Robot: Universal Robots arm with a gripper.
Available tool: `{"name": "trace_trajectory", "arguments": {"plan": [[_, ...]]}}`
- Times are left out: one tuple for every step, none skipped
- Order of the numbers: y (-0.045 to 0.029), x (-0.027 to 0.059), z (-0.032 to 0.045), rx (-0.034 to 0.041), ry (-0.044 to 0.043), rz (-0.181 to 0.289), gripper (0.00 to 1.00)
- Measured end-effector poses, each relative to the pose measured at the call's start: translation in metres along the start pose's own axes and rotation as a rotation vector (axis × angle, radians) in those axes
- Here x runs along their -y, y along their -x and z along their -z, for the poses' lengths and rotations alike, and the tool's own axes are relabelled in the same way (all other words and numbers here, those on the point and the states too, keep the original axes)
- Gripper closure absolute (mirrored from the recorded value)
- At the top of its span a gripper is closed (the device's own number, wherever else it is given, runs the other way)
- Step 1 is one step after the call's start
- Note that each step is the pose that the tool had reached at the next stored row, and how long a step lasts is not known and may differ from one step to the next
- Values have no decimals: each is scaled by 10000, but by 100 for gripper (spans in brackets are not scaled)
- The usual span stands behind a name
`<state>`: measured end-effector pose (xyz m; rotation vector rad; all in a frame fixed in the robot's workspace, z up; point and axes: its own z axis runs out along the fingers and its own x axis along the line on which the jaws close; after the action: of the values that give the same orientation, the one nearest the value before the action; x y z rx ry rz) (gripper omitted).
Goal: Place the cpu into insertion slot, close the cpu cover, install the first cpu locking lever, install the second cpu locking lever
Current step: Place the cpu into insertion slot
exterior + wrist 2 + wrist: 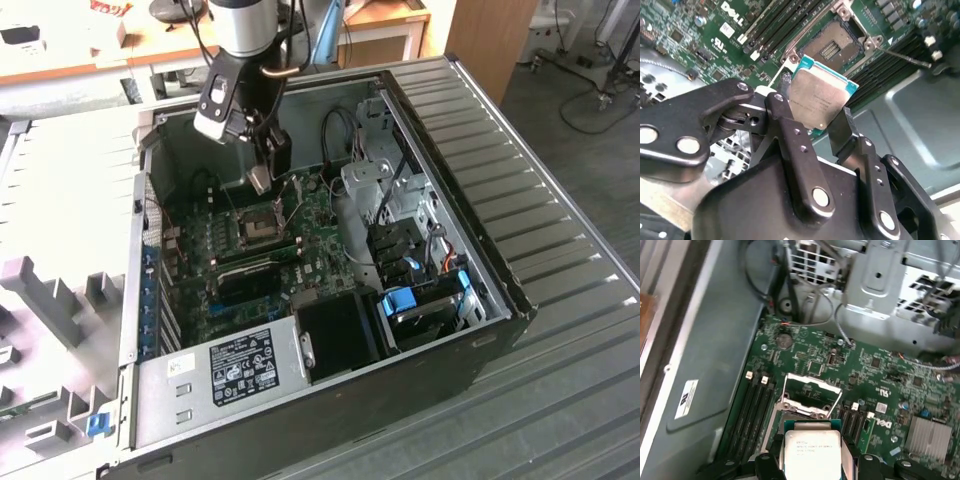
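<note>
The cpu sits clamped between the black fingers of the pincer, above the open insertion slot on the green board. Around the pincer, the open computer case lies on a ribbed grey worktop; wooden desks stand beyond.

My pincer gripped the cpu inside the open case; the slot lay just beneath it, not touching.
</note>
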<state>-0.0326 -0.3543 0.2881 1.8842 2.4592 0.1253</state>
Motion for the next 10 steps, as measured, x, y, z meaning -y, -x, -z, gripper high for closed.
{"name": "trace_trajectory", "arguments": {"plan": [[0, 0, -2, 15, 3, -166, 46], [0, 0, -2, 24, 5, -275, 46], [1, 0, -2, 25, 5, -297, 46], [1, 0, -2, 26, 5, -297, 46], [0, 0, -2, 26, 6, -299, 46], [0, 0, -2, 26, 6, -300, 46], [0, 0, -2, 26, 6, -300, 46], [0, 0, -2, 26, 6, -300, 46], [0, 0, -2, 26, -2, -302, 46], [-1, 0, -4, 11, -50, -303, 46]]}}
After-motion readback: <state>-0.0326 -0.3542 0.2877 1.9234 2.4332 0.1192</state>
